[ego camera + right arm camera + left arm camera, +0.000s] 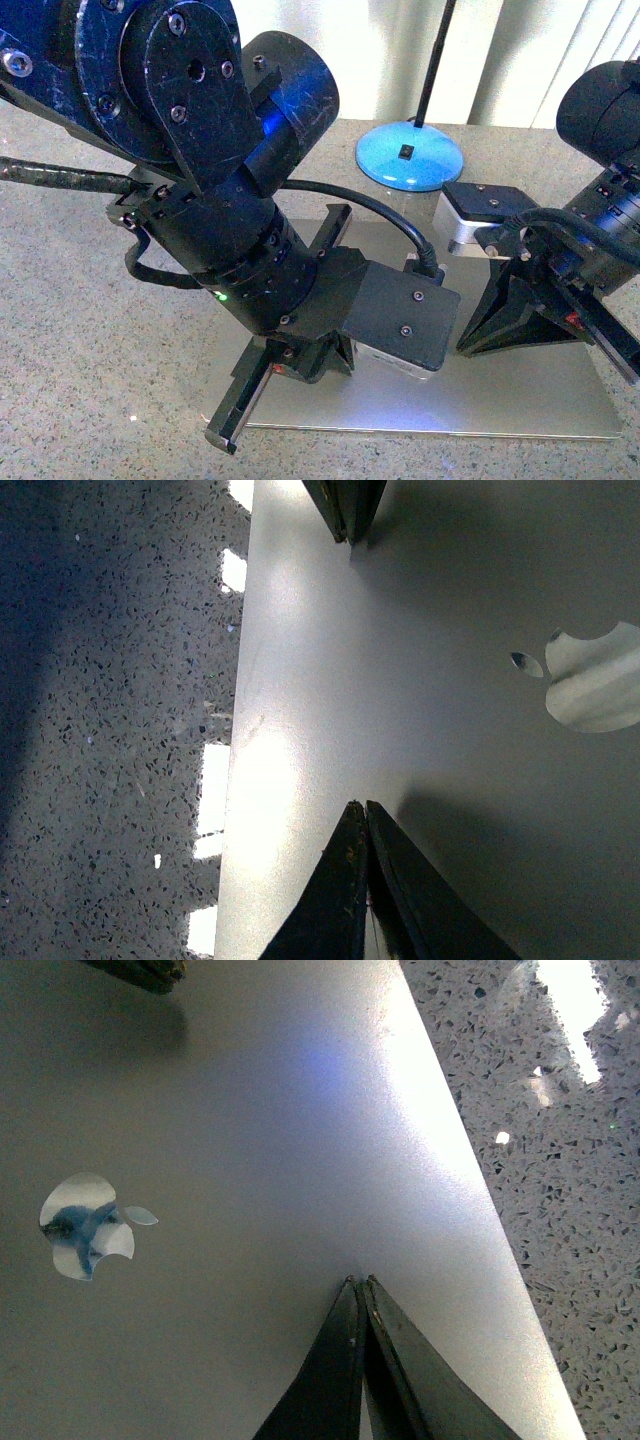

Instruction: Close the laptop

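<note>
The laptop [540,395] lies flat on the table with its silver lid down and facing up. Its shiny apple logo [85,1225] shows in both wrist views [595,675]. My left gripper [358,1282] is shut, with its tips resting on the lid [300,1140] near one edge. In the front view the left gripper [310,365] sits low over the lid's left part, mostly hidden by the wrist. My right gripper [358,805] is shut too, tips on the lid [420,710]. From the front the right gripper [468,348] points down at the lid's right half.
A blue lamp base [410,158] with a thin black pole stands behind the laptop. The grey and white camera on my right wrist sits at the laptop's far edge. The speckled stone table [80,330] surrounds the laptop. The left gripper's tips [348,515] show in the right wrist view.
</note>
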Controlling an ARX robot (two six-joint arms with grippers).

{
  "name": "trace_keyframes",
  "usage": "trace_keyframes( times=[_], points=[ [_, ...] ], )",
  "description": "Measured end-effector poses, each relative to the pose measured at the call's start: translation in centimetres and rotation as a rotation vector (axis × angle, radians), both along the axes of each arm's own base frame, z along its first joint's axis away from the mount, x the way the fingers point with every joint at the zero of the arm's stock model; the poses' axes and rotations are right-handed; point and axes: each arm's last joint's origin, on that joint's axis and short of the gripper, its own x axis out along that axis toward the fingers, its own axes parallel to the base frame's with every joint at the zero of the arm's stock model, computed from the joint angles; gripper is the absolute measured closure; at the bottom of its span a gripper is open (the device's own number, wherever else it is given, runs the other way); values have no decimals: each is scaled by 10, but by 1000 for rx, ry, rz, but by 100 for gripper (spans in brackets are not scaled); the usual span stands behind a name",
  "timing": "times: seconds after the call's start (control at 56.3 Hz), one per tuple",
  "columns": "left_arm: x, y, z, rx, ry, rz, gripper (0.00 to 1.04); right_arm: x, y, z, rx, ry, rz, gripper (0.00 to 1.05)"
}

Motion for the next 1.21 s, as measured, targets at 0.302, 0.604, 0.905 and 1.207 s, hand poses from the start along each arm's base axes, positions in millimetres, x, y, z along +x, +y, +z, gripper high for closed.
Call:
trace_keyframes(
  times=[0.302, 0.604, 0.905, 1.207],
  points=[
    [2, 3, 4, -8, -3, 15, 101, 0, -1, -1, -2, -6, -3, 102],
    [10, 7, 42, -127, -103, 73, 101, 2, 0, 15, 49, -90, -29, 102],
    [12, 21, 112, -353, -260, 156, 101, 5, 3, 65, 199, -358, -83, 102],
    [-5, 59, 197, -624, -442, 316, 101, -7, 7, 140, 323, -734, -170, 102]
  ],
)
